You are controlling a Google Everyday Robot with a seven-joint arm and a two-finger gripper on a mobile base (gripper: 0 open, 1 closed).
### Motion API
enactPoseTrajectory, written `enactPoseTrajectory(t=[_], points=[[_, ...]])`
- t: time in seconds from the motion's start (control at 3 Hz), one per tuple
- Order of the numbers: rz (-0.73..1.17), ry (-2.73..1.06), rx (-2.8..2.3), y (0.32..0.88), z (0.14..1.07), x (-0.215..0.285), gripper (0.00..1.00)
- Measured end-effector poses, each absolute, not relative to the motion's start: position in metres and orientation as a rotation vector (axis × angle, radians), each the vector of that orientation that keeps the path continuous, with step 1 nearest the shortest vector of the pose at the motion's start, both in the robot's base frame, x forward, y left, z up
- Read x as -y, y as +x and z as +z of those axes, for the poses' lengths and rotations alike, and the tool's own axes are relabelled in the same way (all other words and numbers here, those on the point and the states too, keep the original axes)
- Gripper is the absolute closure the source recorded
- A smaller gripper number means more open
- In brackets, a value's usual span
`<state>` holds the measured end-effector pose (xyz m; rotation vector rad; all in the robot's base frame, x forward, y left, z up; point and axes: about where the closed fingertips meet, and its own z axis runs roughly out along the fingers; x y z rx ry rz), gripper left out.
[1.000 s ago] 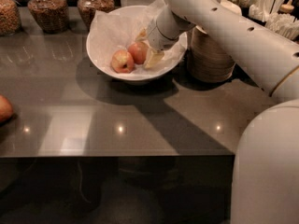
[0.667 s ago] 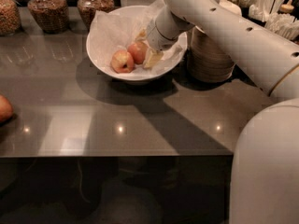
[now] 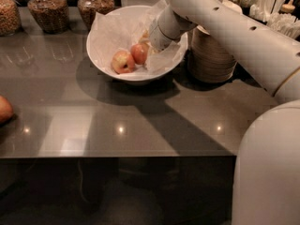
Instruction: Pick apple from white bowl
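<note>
Glossy grey counter point(image 3: 140, 121) holds the white bowl point(image 3: 136, 77) far centre; gripper point(image 3: 151, 44) inside beside the apple point(image 3: 139, 53), whether clamped I cannot tell

Dark glossy table point(image 3: 164, 121) | carries white bowl point(image 3: 136, 77), stacked paper bowls point(image 3: 208, 60), glass jars point(image 3: 47, 11), fruit point(image 3: 3, 109) at left edge | gripper point(image 3: 149, 47) inside bowl

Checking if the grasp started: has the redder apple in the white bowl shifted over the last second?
No. Against the white bowl, the apple lies where it did, next to the paler apple; the gripper is in the bowl beside it.
</note>
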<state>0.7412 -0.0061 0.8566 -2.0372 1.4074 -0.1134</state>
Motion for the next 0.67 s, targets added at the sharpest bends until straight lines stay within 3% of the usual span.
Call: enactPoseTrajectory(t=[0.67], points=[[-0.097,-1.933,-1.410,0.722,0.901,0.021,1.00]])
